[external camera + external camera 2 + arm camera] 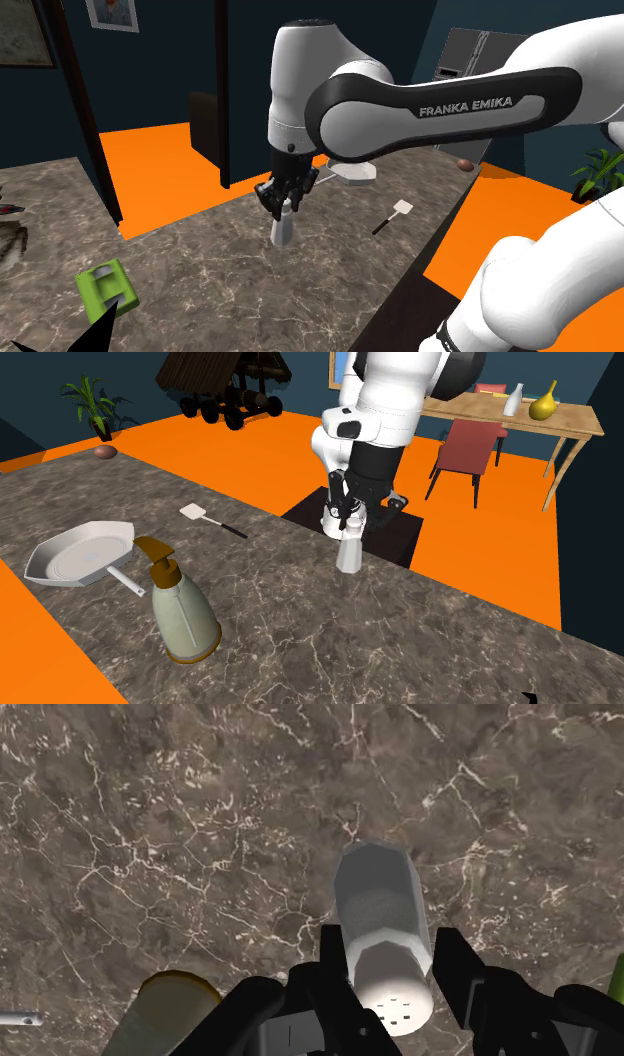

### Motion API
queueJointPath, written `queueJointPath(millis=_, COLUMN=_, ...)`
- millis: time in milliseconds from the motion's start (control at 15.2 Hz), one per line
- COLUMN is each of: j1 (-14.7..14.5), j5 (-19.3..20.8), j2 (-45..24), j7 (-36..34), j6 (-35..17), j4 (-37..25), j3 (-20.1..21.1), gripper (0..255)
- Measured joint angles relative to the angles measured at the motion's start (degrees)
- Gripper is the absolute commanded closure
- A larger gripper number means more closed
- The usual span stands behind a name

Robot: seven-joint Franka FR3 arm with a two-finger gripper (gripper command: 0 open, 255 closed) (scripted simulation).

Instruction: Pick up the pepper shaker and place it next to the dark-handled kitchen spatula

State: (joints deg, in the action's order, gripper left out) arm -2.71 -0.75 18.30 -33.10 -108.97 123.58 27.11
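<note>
**Table (200,262) of brown marble veined in white, read from the shoulder view's near edge outward.**

(a) Near edge: a green block (105,288) with a grey inset lies flat by the table's near corner.

(b) Middle ground: the pepper shaker (284,231), a pale grey faceted body that widens toward its base, stands upright on the table, toward the edge that faces the stand. The black gripper (287,205) hangs straight down over it. In the wrist view the fingers (455,974) stand on opposite sides of the shaker's perforated cap, not yet pinching it between them.

(c) Beyond the shaker: the spatula (393,216), with a white blade and a thin dark handle, lies flat and well apart from the shaker, with bare marble between them.

(d) Farther still: a white frying pan (80,552) rests near the table's far edge, its handle pointing toward a grey-green dispenser bottle (180,610) with a brown pump top, which stands upright just beside that handle.

(e) Far corner: a small brown rounded object (465,164) sits at the table's corner; beyond it the floor is orange.
</note>
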Motion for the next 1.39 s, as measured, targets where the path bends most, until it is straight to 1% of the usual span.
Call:
queueJointPath(millis=198, j1=0.12, j5=0.0, j2=0.18, j7=0.42, j6=2.36, j4=-2.21, j3=-0.33, gripper=255)
queueJointPath(millis=330, j1=0.25, j5=-0.15, j2=0.95, j7=1.25, j6=3.11, j4=-2.28, j3=-0.97, gripper=255)
queueJointPath(millis=594, j1=1.14, j5=-0.73, j2=5.67, j7=6.95, j6=3.19, j4=1.98, j3=-5.31, gripper=255)
queueJointPath(millis=792, j1=2.04, j5=-0.42, j2=8.36, j7=11.18, j6=2.82, j4=4.84, j3=-8.61, gripper=255)
queueJointPath(millis=1188, j1=4.18, j5=1.13, j2=13.34, j7=19.57, j6=2.06, j4=10.2, j3=-15.4, gripper=255)
queueJointPath(millis=1386, j1=5.66, j5=2.49, j2=14.04, j7=23.68, j6=1.45, j4=11.29, j3=-18.75, gripper=255)
